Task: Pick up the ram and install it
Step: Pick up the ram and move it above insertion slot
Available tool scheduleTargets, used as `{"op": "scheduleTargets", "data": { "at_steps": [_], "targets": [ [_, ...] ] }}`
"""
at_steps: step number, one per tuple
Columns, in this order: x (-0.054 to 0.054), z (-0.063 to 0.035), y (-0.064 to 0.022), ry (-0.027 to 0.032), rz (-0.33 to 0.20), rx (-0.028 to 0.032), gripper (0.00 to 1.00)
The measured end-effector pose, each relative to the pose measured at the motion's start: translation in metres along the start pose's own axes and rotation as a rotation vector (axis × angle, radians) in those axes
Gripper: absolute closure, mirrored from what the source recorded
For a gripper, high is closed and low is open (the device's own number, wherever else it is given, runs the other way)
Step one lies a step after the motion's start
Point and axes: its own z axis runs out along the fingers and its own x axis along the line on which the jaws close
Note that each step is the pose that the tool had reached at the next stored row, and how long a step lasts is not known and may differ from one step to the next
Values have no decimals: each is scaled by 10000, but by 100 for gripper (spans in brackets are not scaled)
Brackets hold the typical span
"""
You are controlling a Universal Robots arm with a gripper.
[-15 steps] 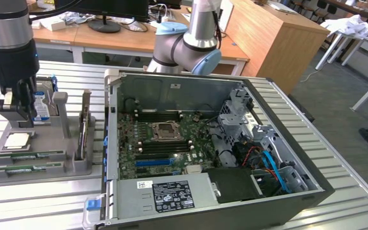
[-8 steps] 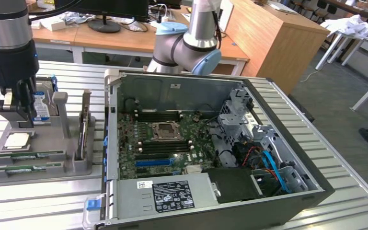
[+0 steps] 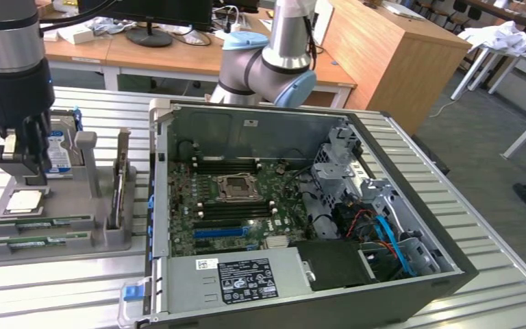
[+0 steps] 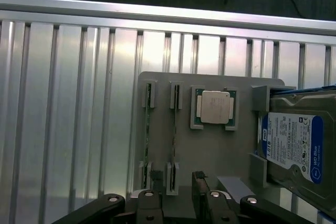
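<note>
1. We note the gripper [image 3: 31, 177] released, jaws apart and holding nothing, above the grey holder [image 3: 62, 250] on the tabletop [image 3: 53, 288].
2. The ram [image 4: 173, 135] lies in its holder slot beside the processor chip [image 4: 214, 107], second stick [image 4: 147, 135] alongside.

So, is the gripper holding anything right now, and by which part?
Nothing is held. The gripper hangs open above the grey holder, where both green ram sticks lie.

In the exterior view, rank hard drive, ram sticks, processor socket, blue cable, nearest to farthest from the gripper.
1. Hard drive, beside it.
2. Ram sticks, tray front.
3. Processor socket, inside case.
4. Blue cable, exterior view's right.
</note>
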Motion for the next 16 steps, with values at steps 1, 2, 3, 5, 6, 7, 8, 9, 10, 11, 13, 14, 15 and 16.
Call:
{"op": "scheduleTargets", "data": {
  "at_steps": [1,2,3,5,6,7,8,9,10,11,13,14,15,16],
  "targets": [
    [13,0,0,-1,-1,1,64],
    [25,0,1,-1,0,1,64],
    [38,-1,2,-1,1,1,64],
    [62,-1,3,-1,0,1,64],
    [74,-2,4,0,0,1,64],
    [86,-2,4,0,1,0,64],
    [98,-3,5,0,0,0,64],
    [110,-3,5,0,0,0,64],
    [121,-3,6,0,0,0,64],
    [133,-4,6,0,0,0,64],
    [156,-4,7,-1,0,0,64],
    [169,-4,8,0,0,0,64],
    [181,-5,8,0,0,0,64],
    [194,-5,9,0,0,0,64]
  ]
}}
